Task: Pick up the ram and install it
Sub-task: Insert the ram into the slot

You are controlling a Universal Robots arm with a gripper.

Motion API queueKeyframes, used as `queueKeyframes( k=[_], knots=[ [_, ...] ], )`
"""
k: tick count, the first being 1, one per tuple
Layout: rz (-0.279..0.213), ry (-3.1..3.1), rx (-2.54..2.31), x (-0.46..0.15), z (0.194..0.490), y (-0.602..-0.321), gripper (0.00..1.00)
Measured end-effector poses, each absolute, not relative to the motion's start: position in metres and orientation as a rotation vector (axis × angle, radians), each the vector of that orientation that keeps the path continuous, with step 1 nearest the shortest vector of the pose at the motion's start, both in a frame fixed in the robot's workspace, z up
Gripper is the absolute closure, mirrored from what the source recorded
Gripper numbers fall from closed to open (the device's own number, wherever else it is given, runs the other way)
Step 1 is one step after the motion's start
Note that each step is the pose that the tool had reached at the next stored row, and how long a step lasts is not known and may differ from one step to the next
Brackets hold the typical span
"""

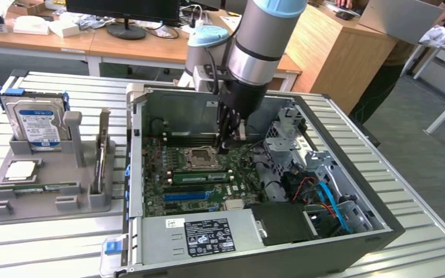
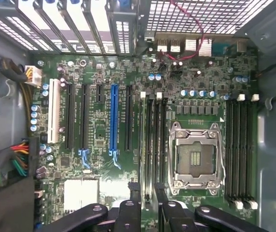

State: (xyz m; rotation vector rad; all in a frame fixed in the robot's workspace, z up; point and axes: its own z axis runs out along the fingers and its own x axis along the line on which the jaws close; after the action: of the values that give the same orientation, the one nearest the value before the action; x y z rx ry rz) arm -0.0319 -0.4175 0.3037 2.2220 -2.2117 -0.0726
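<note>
Tool [image 1: 224, 147], black and blocky, hangs over long black slots [image 2: 153, 140] on the green motherboard [image 2: 99, 133]; its grip cannot be told.

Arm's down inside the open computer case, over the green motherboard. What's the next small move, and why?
Probably a short straight lift. The black gripper hangs open and empty, low over the black memory slots beside the square silver CPU socket. A long green circuit-board stick already sits along those slots, apart from the gripper, so rising should snag nothing.
</note>
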Motion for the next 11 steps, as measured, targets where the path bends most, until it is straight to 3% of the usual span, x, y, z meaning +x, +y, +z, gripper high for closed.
queueKeyframes(
  k=[11],
  knots=[
    [-0.073,-2.212,2.222,-0.032,0.328,-0.417,0.75]
  ],
)
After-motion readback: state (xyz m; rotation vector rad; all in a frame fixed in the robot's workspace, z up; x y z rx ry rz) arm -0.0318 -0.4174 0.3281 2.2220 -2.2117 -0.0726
